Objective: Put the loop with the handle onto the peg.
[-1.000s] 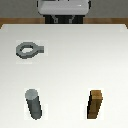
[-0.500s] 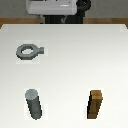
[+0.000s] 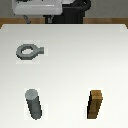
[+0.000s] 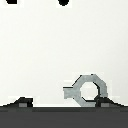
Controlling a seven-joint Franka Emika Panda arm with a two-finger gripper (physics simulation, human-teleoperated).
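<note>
Loop with handle [image 3: 29, 51] flat on worktop [image 3: 75, 65], tab toward exterior view's right, well apart from peg [image 3: 34, 104]. Likely light, stiff, thin metal, slippery; best pinched across tab or rim. Hand [image 4: 62, 102] above loop, spread, empty.

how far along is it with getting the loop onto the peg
Nothing looks done: the small flat grey metal ring with a stubby tab handle lies flat on the white table, apart from the upright grey cylindrical peg. Nothing is in hand; the gripper is open. Grasping, carrying and threading the ring remain.
</note>
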